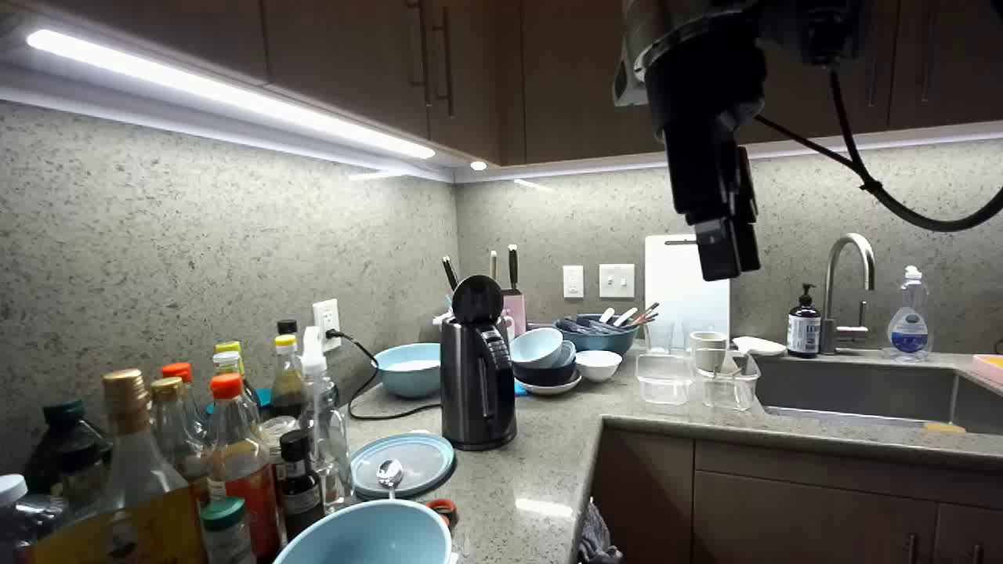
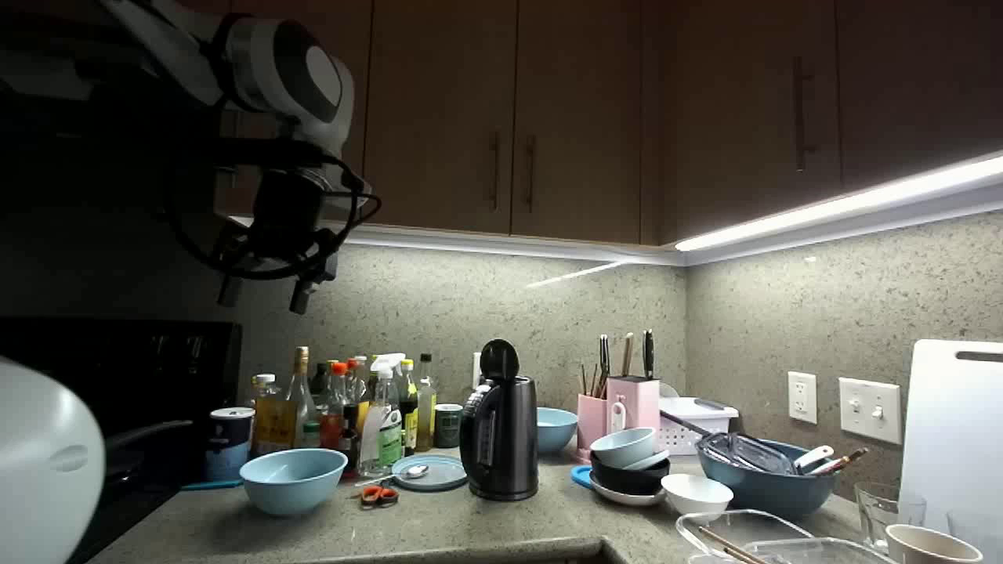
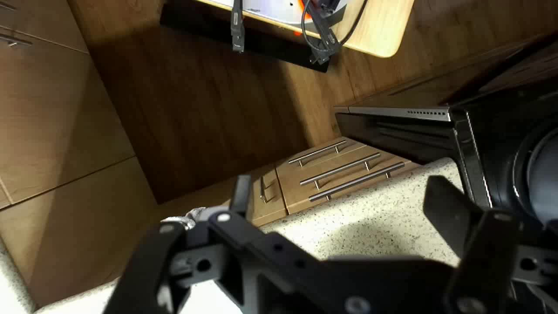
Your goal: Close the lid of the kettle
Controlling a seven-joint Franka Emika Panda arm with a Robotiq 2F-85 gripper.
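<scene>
The dark grey-black kettle (image 1: 462,392) stands upright on the counter; it also shows in an exterior view (image 2: 517,442). Its round black lid (image 1: 478,298) is raised, standing nearly upright on the top rim, and it shows so in both exterior views (image 2: 499,359). My gripper (image 2: 265,296) hangs in the air well above the counter, far from the kettle and higher than the lid. It also shows in an exterior view (image 1: 729,254). In the wrist view the fingers (image 3: 342,194) are wide apart with nothing between them. The kettle and lid are out of the wrist view.
Several bottles (image 2: 337,407) stand by the wall. A light blue bowl (image 2: 294,479), a blue plate (image 2: 439,473) with a spoon and orange scissors (image 2: 378,496) lie beside the kettle. Stacked bowls (image 1: 541,352) and a pink knife block (image 2: 635,407) stand on its other side. Cabinets (image 2: 439,117) hang above.
</scene>
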